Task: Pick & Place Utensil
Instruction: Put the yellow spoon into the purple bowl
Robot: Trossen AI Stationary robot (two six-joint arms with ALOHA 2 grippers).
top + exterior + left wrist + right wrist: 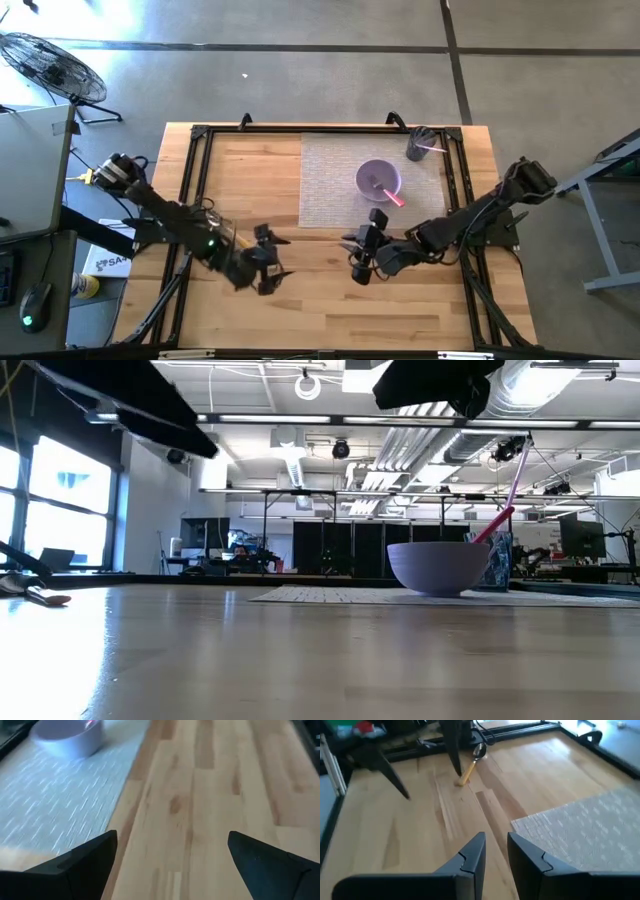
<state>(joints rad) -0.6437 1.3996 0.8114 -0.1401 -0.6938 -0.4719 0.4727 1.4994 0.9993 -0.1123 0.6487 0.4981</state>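
High view: both arms reach high over the tabletop; the left gripper is spread wide and empty, the right gripper nearly closed, holding nothing; a pink utensil leans in the bowl on the mat; a cup stands behind.

Low view: the bowl sits on the mat.

Right wrist view: a spoon lies on the wood beside the left fingers.
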